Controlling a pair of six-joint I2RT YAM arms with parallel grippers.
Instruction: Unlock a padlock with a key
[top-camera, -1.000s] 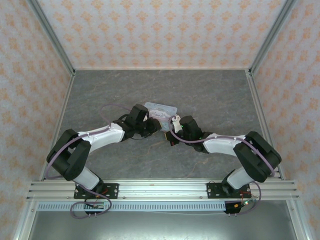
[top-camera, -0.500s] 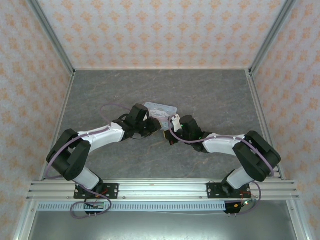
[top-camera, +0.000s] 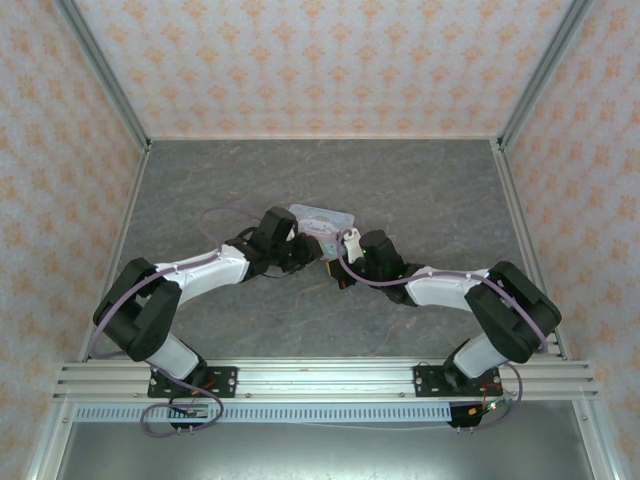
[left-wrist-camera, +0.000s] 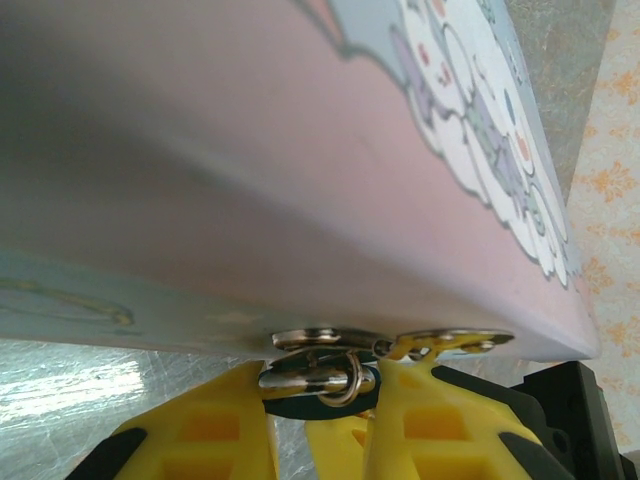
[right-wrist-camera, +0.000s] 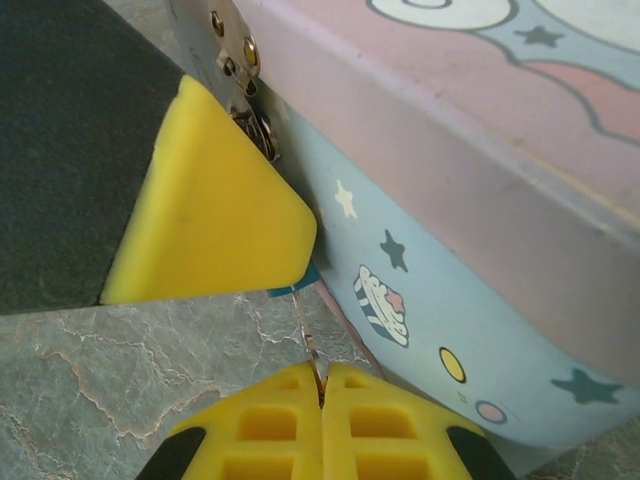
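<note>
The dark teal padlock (left-wrist-camera: 312, 406) hangs by its metal shackle (left-wrist-camera: 312, 378) from the hasp (left-wrist-camera: 325, 341) on the front of the cartoon tin (left-wrist-camera: 300, 180). My left gripper (left-wrist-camera: 318, 400) is shut on the padlock's body, one yellow finger on each side. In the right wrist view, my right gripper (right-wrist-camera: 322, 385) is shut on the thin silvery key (right-wrist-camera: 308, 335). The key's tip reaches a sliver of the padlock (right-wrist-camera: 295, 283) under the left gripper's finger (right-wrist-camera: 200, 210). From above, the left gripper (top-camera: 316, 252) and the right gripper (top-camera: 338, 265) meet at the tin (top-camera: 322, 218).
The light-blue and pink tin (right-wrist-camera: 480, 230) lies on the grey marbled table (top-camera: 420, 190), mid-table, with its hasp plate (right-wrist-camera: 225, 50) facing the arms. Patterned walls and metal posts enclose the table on three sides.
The right gripper has edged slightly left toward the left gripper, and the tin has stayed as it was. Both grips look unchanged.
</note>
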